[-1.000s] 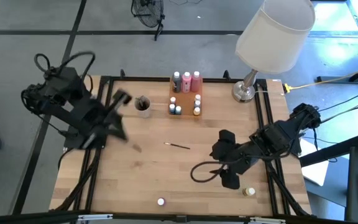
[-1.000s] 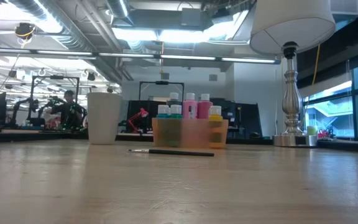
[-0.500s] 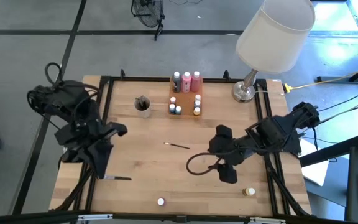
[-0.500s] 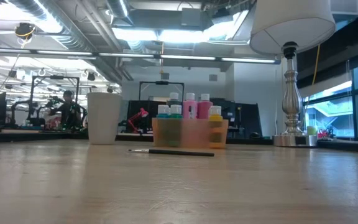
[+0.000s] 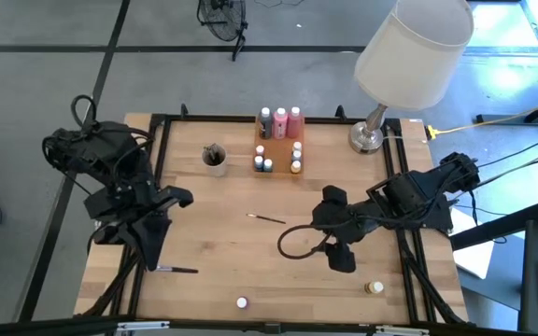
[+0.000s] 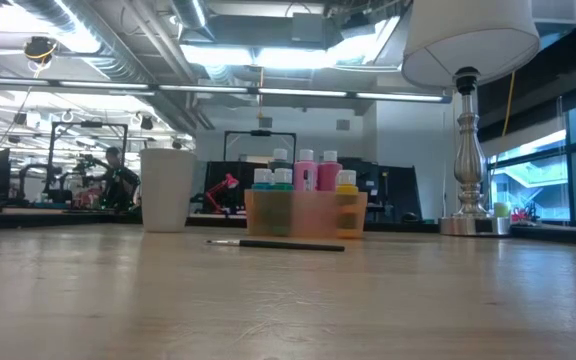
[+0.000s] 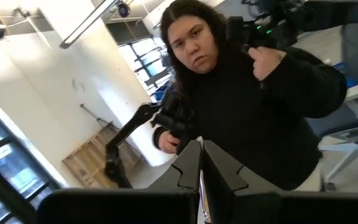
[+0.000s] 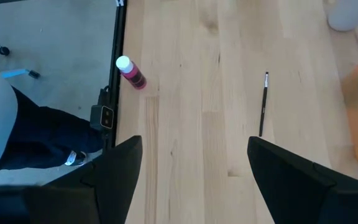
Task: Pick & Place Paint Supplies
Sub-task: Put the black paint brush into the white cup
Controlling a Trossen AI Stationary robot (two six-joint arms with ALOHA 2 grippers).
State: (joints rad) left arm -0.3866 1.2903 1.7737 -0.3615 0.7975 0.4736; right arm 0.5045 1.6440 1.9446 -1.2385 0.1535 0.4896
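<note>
An orange tray (image 5: pixel 261 149) on the far middle of the table holds three squeeze bottles (image 5: pixel 280 119) and several small pots (image 5: pixel 295 157). One paintbrush (image 5: pixel 269 218) lies flat mid-table; it also shows in the right wrist view (image 8: pixel 263 102). A second paintbrush (image 5: pixel 177 269) shows just off the tips of my left gripper (image 5: pixel 149 259), which is shut (image 7: pixel 201 149) and points at the near edge. My right gripper (image 5: pixel 332 231) hovers open (image 8: pixel 194 174) right of the middle brush. A pink pot (image 5: pixel 241 302) and a yellow pot (image 5: pixel 374 288) stand near the near edge. My left gripper is shut, and the near-left paintbrush's end (image 5: pixel 157 267) shows right at its tips, running across them toward the table's right. I cannot tell whether the fingers touch it or it lies on the table below them.
A grey cup (image 5: pixel 215 157) with brushes stands left of the tray. A lamp (image 5: pixel 370 138) stands at the far right, its shade (image 5: pixel 414 47) overhanging. A person (image 7: pixel 253 106) stands at the near edge. Black rails run down both table sides.
My left arm swung from beside the cup back toward the near-left edge, then held still. A paintbrush now shows off its tips where none was before. My right gripper moved slightly toward the table's left and far side, still open.
</note>
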